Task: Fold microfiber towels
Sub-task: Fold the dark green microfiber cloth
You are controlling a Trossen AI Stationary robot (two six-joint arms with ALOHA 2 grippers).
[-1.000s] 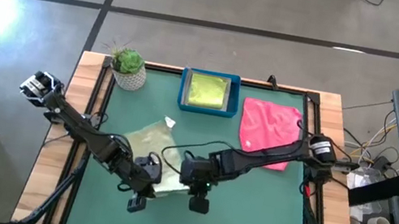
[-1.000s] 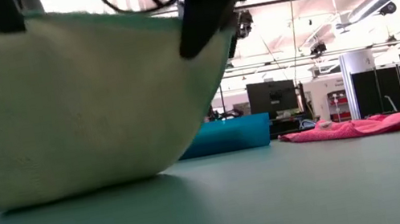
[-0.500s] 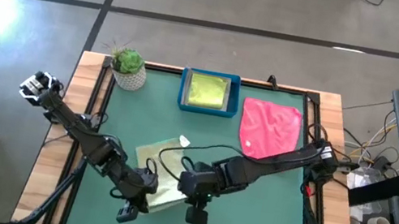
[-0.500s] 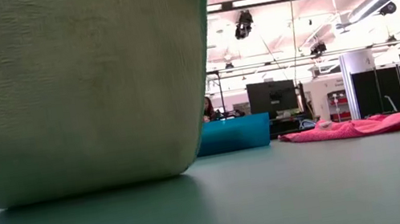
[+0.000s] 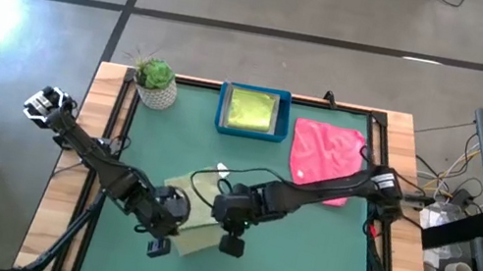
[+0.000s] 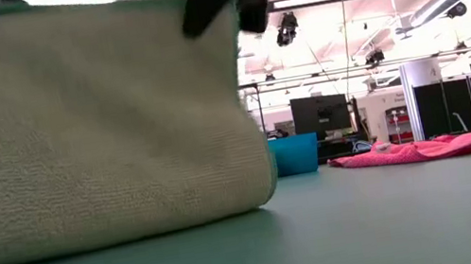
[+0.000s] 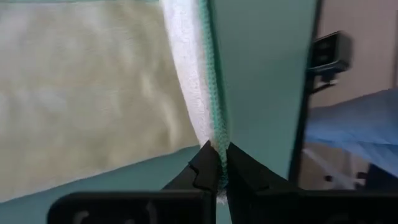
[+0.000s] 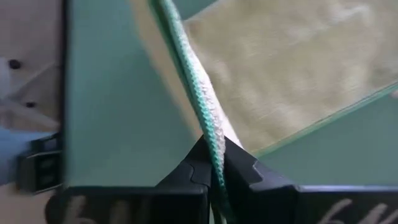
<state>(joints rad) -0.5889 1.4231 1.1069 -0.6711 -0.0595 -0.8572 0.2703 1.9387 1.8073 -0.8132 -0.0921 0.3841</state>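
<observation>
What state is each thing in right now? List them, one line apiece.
Left gripper: shut on the sage towel's edge.
Right gripper: shut on the sage towel's edge.
Sage towel: lifted by both grippers, hanging, its lower part resting on the table.
Pink towel: unfolded, rumpled, lying on the table.
Lime towel: folded, lying in the blue tray.
Potted plant: upright at the table's corner.

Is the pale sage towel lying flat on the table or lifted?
Lifted: both grippers, left gripper and right gripper, pinch the sage towel edge; it hangs, bottom touching the table.
</observation>
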